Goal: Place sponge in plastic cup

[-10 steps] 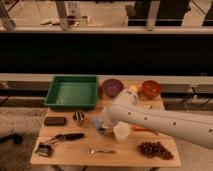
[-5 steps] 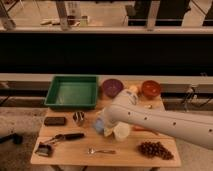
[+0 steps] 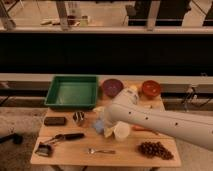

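Hovering over the plastic cup (image 3: 98, 126) at surface centre, the gripper (image 3: 102, 122) is being lowered; jaws open; sponge unseen; release is called for.

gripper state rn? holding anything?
Gripper: low over the table centre, left of the white cup; open; whether it holds anything cannot be told.

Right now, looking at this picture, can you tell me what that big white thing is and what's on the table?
The white thing is a robot arm reaching in from the right. Its gripper sits at the table's middle, over the blue cup, beside a white cup. One camera looks down at the wooden table. On it: a green tray, a purple bowl, an orange bowl, grapes, a fork, a brush and a small metal cup. Whether the gripper holds anything can't be told.
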You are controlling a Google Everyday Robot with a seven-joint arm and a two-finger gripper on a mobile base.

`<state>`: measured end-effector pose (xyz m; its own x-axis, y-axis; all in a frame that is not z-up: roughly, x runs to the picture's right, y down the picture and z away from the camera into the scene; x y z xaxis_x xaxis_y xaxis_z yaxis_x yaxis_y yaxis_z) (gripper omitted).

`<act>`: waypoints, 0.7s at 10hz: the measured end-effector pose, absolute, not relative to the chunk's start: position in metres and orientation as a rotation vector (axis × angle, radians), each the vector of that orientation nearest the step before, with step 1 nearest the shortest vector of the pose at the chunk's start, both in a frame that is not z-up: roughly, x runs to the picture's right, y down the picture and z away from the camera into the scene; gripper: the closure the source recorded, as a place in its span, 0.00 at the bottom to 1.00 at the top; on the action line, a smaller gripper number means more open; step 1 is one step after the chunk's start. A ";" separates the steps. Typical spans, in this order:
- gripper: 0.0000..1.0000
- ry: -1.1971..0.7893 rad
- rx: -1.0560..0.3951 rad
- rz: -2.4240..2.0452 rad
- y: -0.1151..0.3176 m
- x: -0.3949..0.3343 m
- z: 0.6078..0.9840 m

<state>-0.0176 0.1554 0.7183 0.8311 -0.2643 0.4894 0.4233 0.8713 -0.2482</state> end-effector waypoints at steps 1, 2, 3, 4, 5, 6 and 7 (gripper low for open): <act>0.20 -0.458 -0.349 -0.361 0.144 -0.013 0.709; 0.20 -0.455 -0.338 -0.344 0.130 -0.005 0.698; 0.20 -0.454 -0.332 -0.328 0.119 0.004 0.690; 0.20 -0.456 -0.329 -0.297 0.108 0.017 0.686; 0.20 -0.460 -0.324 -0.257 0.099 0.034 0.685; 0.20 -0.462 -0.317 -0.227 0.094 0.045 0.684; 0.20 -0.465 -0.311 -0.213 0.091 0.049 0.682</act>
